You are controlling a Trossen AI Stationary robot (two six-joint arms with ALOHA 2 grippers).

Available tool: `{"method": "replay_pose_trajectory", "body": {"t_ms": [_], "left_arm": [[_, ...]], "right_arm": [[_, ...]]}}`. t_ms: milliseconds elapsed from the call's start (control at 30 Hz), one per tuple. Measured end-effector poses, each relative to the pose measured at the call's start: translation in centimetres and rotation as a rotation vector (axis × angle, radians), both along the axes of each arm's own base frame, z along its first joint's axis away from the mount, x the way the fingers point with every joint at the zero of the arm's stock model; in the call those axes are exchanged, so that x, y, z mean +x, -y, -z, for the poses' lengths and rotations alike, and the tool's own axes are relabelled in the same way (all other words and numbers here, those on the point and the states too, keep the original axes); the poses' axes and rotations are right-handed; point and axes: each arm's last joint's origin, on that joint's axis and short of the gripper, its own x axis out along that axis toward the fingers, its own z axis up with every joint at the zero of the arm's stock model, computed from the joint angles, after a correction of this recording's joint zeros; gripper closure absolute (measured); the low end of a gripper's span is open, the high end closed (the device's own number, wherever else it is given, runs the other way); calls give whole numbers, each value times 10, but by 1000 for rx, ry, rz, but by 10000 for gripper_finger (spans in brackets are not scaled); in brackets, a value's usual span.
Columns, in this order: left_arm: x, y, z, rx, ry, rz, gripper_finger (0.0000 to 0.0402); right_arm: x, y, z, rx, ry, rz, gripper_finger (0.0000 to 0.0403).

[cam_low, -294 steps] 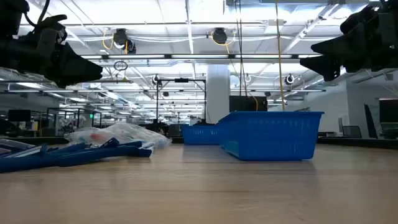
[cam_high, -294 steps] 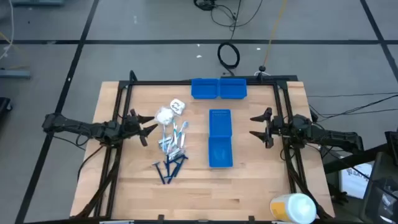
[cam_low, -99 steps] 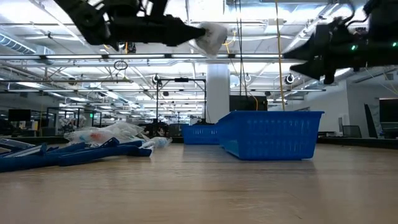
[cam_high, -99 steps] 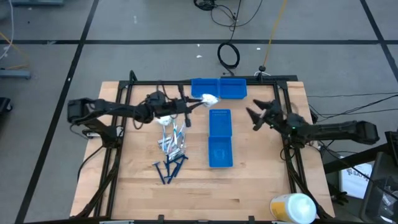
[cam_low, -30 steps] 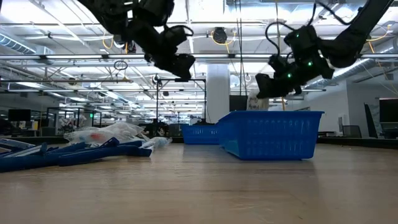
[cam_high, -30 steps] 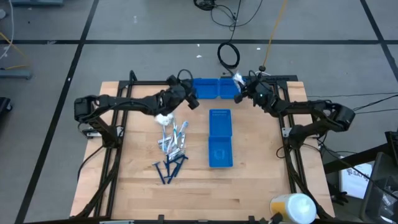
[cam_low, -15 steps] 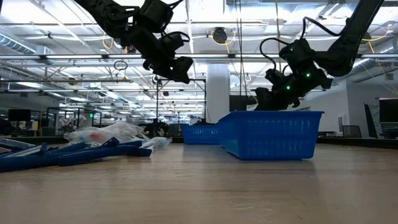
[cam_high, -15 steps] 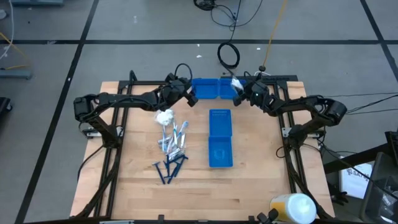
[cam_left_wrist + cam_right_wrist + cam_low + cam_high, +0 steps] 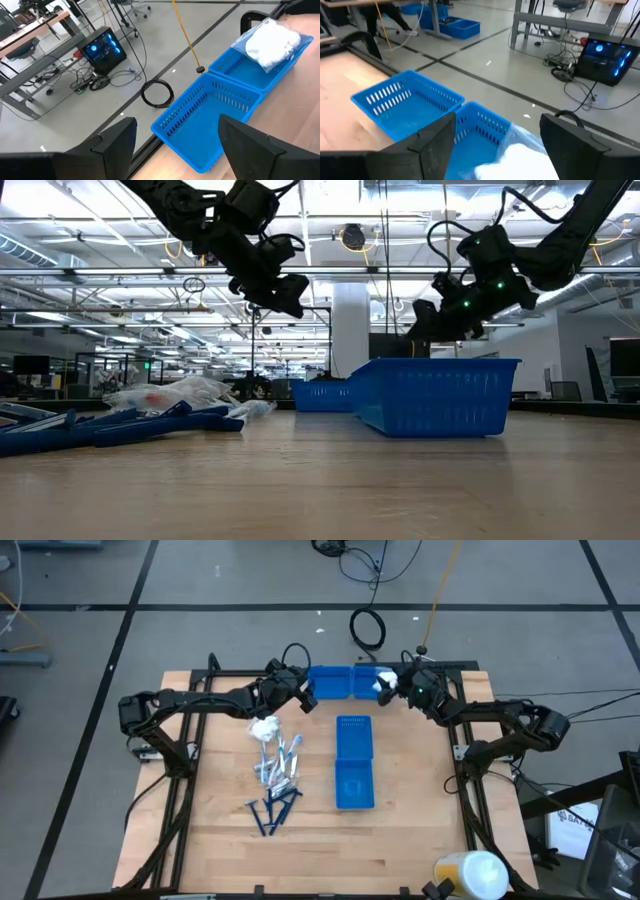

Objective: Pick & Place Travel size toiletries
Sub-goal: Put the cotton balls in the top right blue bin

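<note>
- We see the right claw (image 9: 393, 683) at the far edge of the counter (image 9: 420, 830), over the right-hand far bin (image 9: 375, 683), its fingers partly spread with a white packet (image 9: 383, 681) just below them; we judge the packet let go, lying on or in that bin.
- The left claw (image 9: 303, 695) hangs partly open and empty beside the left-hand far bin (image 9: 329, 682).
- The other toiletries lie apart on the left half of the counter: a second white packet (image 9: 264, 727), a cluster of sticks and tubes (image 9: 279, 766), and dark blue razors (image 9: 272, 808) nearest the front. The long bin (image 9: 354, 762) stands in the middle.
- Risk: in the left wrist view the packet (image 9: 272, 41) bulges above the bin's rim, so a sideways pull-out could let a finger drag the crinkly wrapper back over the wall.
- Risk: both claws are close together at the two far bins; if both move at once we could bump arms or shove a light bin off the counter's edge.
- Against one second earlier, the right claw was clamped on the packet near the bin's far corner; now its fingers are apart and the packet shows over the bin. The left arm has barely shifted.
</note>
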Motion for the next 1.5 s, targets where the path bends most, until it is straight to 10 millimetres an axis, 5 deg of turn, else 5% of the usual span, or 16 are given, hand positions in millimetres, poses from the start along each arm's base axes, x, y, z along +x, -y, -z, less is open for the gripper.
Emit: {"method": "replay_pose_trajectory", "body": {"t_ms": [233, 467, 567, 700, 833, 1500], "left_arm": [[-5, 3, 6, -33, -87, 0, 128], [-40, 23, 6, -316, -198, -85, 128], [-48, 27, 8, -386, -227, -115, 128], [-46, 27, 11, -395, -234, -123, 128], [-41, 24, 13, -378, -210, -114, 128], [-37, 19, 8, -343, -150, -94, 128]], "right_arm": [[4, -7, 5, 57, -18, -30, 131], [14, -23, -5, 60, 45, -254, 137], [11, -24, -9, 31, 26, -152, 138], [-1, -12, -1, -13, -109, 96, 144], [-7, -4, 13, 55, -190, 148, 156], [1, 12, 50, 216, -110, -85, 198]]}}
